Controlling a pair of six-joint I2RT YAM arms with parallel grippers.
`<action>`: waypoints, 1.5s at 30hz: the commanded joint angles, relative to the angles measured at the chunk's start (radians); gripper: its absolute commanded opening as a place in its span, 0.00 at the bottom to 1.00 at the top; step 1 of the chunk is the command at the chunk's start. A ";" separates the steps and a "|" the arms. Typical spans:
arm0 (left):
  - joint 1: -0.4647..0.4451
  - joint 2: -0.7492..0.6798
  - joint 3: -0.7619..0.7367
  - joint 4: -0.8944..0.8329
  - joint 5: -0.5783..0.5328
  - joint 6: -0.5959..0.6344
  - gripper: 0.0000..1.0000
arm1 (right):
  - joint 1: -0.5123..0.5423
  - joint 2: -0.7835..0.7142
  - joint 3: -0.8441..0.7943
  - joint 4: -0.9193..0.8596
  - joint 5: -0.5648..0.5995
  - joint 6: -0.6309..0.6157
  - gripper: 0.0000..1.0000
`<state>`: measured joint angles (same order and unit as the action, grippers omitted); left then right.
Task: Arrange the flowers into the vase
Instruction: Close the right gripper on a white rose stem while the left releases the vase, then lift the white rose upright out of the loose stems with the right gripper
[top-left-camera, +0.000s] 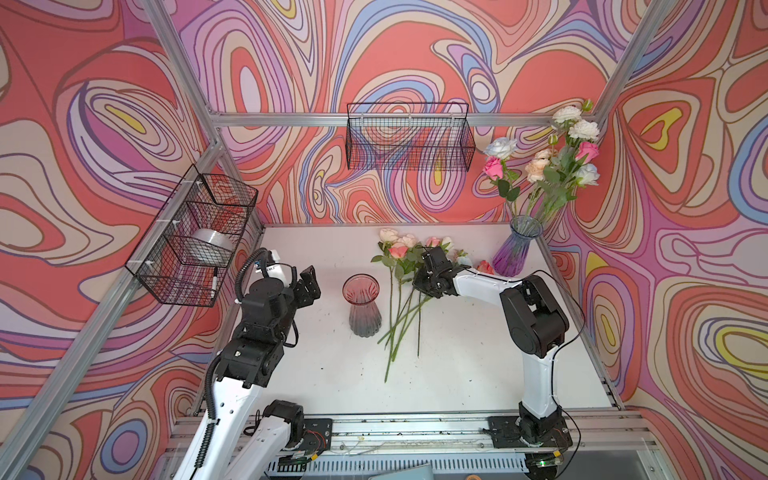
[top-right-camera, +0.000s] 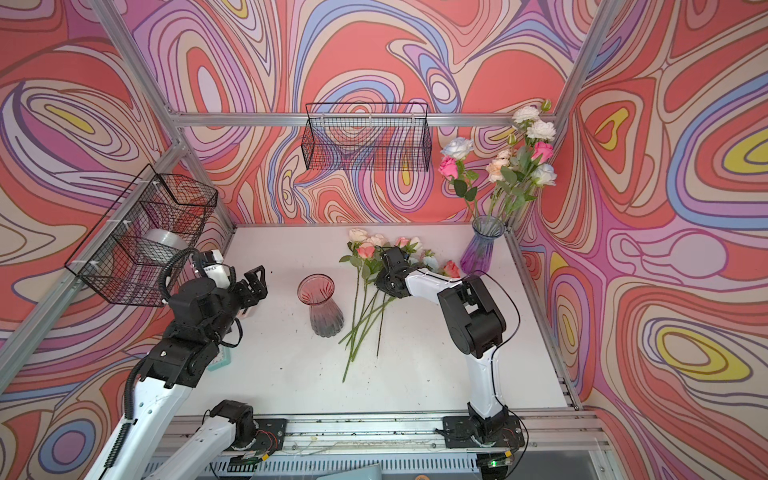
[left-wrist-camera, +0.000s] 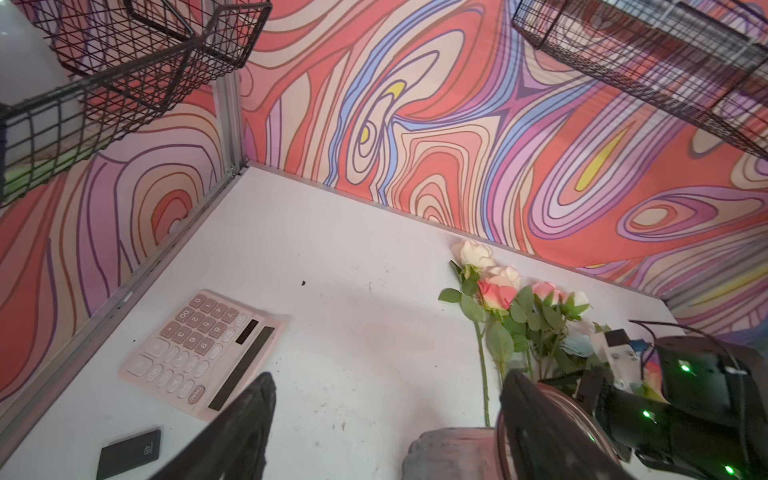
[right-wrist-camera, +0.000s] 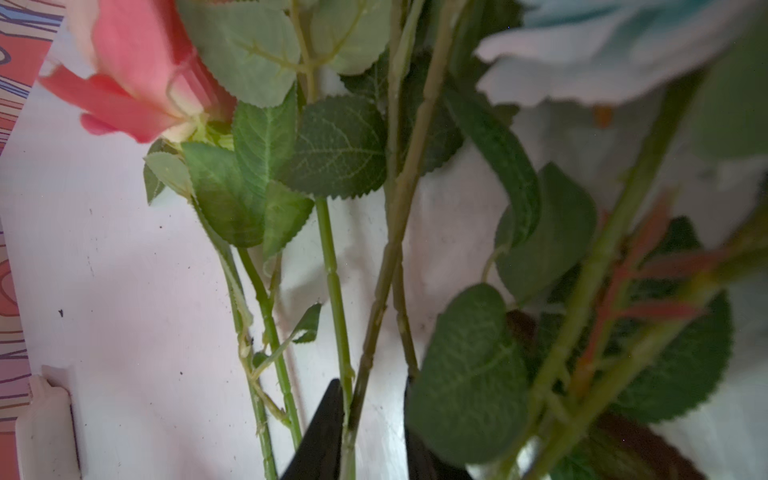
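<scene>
Several flowers (top-left-camera: 397, 250) lie on the white table in both top views, blooms toward the back wall and stems (top-right-camera: 357, 328) fanned forward. An empty red-and-grey glass vase (top-left-camera: 361, 305) stands just left of them. A purple vase (top-left-camera: 515, 249) in the back right corner holds several flowers (top-left-camera: 552, 166). My right gripper (right-wrist-camera: 372, 399) is down on the lying stems. Its jaws stand narrowly apart with two stems (right-wrist-camera: 353, 374) between them. My left gripper (top-left-camera: 311, 283) hangs open and empty left of the red vase (left-wrist-camera: 449, 453).
A pink calculator (left-wrist-camera: 199, 349) and a small black card (left-wrist-camera: 129, 453) lie near the table's left edge. A wire basket (top-left-camera: 191, 237) hangs on the left wall and another wire basket (top-left-camera: 409, 135) on the back wall. The aluminium frame rail (top-left-camera: 415, 424) borders the front.
</scene>
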<state>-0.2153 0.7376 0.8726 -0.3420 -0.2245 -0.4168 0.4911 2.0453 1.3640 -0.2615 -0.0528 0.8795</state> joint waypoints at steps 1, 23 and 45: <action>0.020 -0.025 -0.016 0.120 -0.067 -0.038 0.85 | -0.011 0.039 0.030 0.004 -0.006 0.012 0.24; 0.071 -0.041 -0.057 0.112 0.076 -0.090 0.84 | 0.009 -0.254 -0.040 0.031 0.023 -0.038 0.00; 0.073 -0.009 -0.120 0.468 0.845 -0.188 0.98 | 0.307 -0.515 0.273 0.276 0.197 -0.565 0.00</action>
<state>-0.1486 0.6891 0.7326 0.0307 0.4061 -0.5591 0.7822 1.4975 1.5955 -0.0525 0.1295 0.3759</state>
